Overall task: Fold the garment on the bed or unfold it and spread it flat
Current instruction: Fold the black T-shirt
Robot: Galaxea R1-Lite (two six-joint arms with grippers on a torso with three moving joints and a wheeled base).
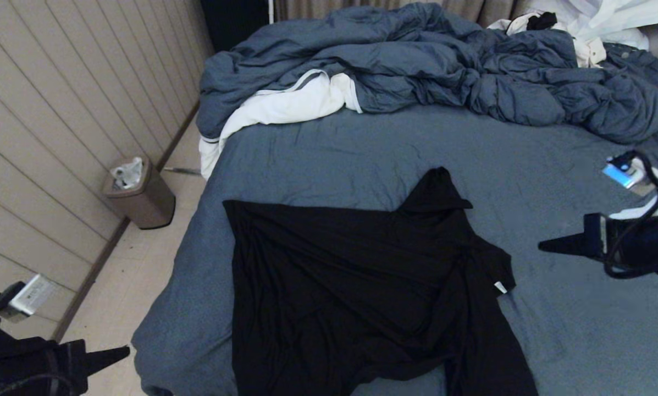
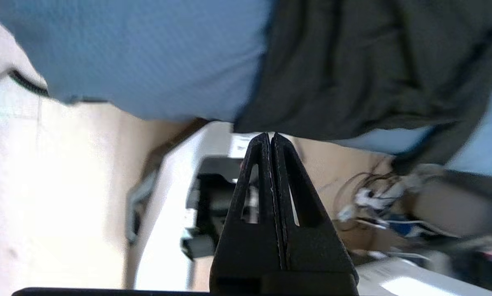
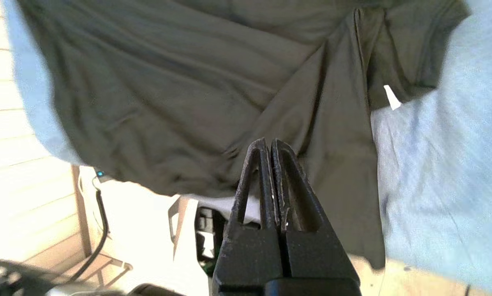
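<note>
The garment [image 1: 356, 286] is a black T-shirt lying loosely spread on the near half of the bed [image 1: 570, 324], its lower part draped over the front edge; no print shows. It also shows in the left wrist view [image 2: 352, 61] and in the right wrist view [image 3: 188, 90], where a small white tag [image 3: 391, 98] sticks out. My left gripper [image 1: 124, 350] hangs shut and empty off the bed's left side, over the floor. My right gripper [image 1: 543, 246] hovers shut and empty above the sheet, to the right of the garment. Both pairs of jaws are pressed together [image 2: 269, 135] [image 3: 269, 142].
A rumpled blue duvet [image 1: 433, 66] with white lining fills the far half of the bed. White clothes [image 1: 598, 25] lie at the far right corner. A brown waste bin [image 1: 139, 193] stands on the floor by the panelled wall on the left.
</note>
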